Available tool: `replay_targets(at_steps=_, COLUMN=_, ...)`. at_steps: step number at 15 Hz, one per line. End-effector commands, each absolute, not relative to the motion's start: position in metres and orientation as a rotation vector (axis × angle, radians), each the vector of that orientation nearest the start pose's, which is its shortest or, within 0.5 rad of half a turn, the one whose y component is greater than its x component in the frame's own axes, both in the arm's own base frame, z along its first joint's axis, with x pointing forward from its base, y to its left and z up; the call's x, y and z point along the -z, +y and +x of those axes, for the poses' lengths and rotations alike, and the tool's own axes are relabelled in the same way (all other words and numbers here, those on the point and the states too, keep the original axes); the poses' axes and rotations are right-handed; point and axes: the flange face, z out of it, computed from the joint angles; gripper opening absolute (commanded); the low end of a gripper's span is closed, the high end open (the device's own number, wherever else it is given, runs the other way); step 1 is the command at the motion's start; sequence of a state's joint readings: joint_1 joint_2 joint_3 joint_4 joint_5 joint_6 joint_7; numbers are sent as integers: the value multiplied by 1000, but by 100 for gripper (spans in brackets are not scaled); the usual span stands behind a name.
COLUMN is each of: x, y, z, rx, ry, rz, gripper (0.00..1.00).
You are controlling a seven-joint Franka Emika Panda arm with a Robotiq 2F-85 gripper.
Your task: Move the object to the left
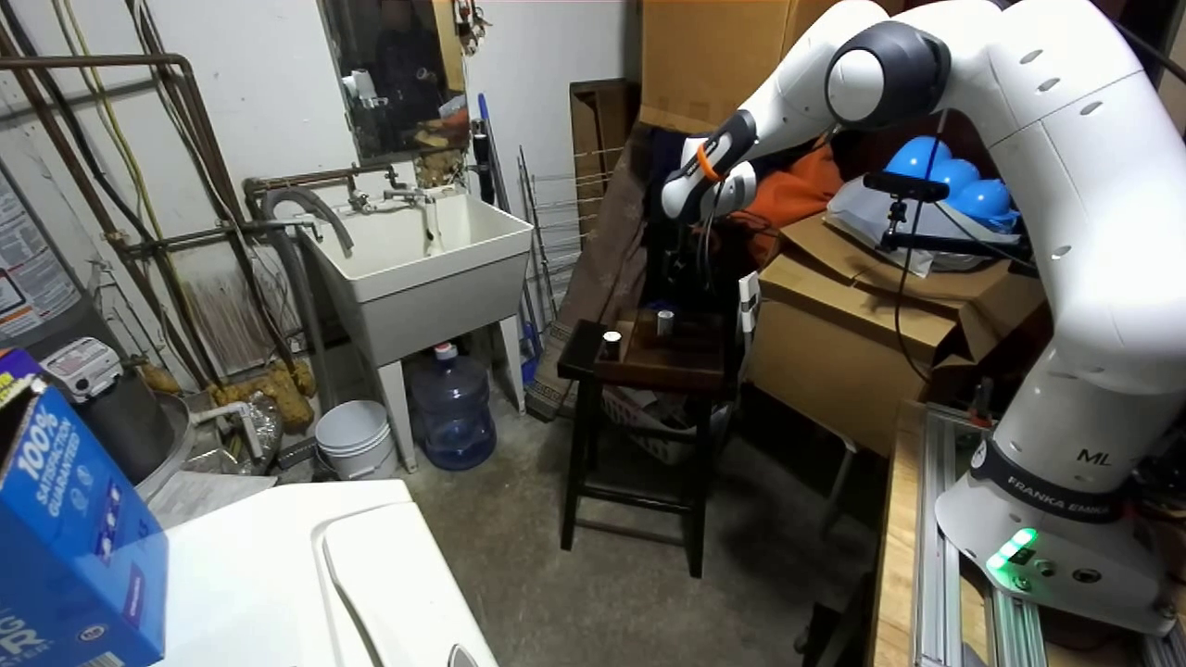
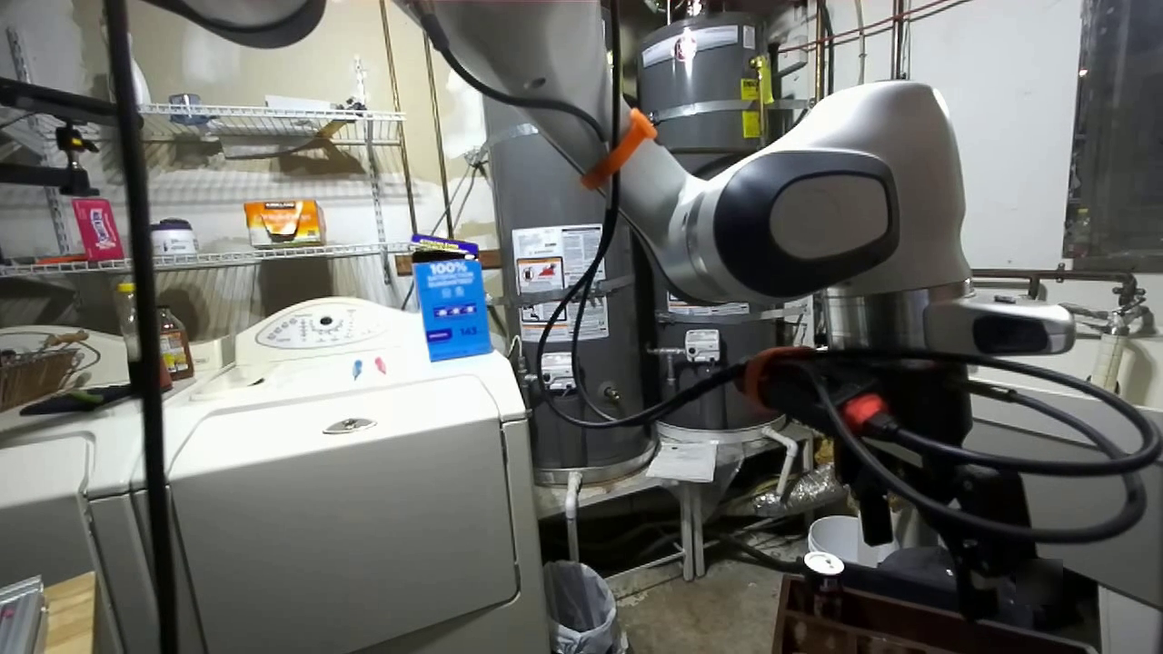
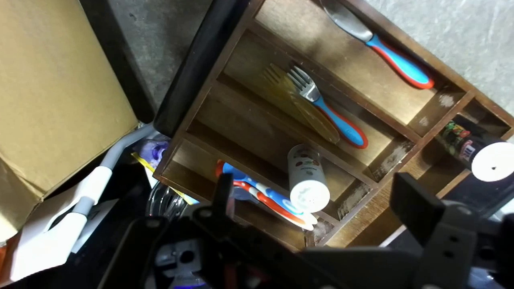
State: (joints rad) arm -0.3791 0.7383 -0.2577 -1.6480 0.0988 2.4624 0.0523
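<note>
In the wrist view we cannot read the print on the shaker (image 3: pixel 307 176), the fingers (image 3: pixel 417 210) are blurred, and the picture's edge cuts into the knife (image 3: pixel 385 52) and the tray (image 3: pixel 425 53). In an exterior view we lose the fingers in darkness, the stool hides part of the basket (image 1: pixel 672 451), and the near-left box (image 1: pixel 79 547) is cropped.

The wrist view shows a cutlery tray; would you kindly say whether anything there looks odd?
The white container stands in the compartment next to the fork's, odd in a cutlery tray. Pale patches also blotch the dark inner walls.
</note>
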Motion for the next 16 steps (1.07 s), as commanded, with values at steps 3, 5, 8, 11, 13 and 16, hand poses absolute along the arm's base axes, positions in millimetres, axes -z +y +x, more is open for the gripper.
replay_targets(at_steps=3, x=-174, y=-402, z=590, rx=147, ry=1204, rz=-2986, gripper=100)
replay_targets(at_steps=5, x=-159, y=-406, z=597, rx=145, ry=1242, rz=-2935, gripper=100)
replay_targets(at_steps=8, x=-139, y=-421, z=607, rx=169, ry=1335, rz=-2926, gripper=100)
replay_targets(at_steps=11, x=-123, y=-437, z=609, rx=163, ry=1421, rz=-2919, gripper=100)
replay_targets(at_steps=13, x=-113, y=-444, z=611, rx=160, ry=1460, rz=-2909, gripper=100)
replay_targets(at_steps=16, x=-101, y=-451, z=614, rx=180, ry=1500, rz=-2891, gripper=100)
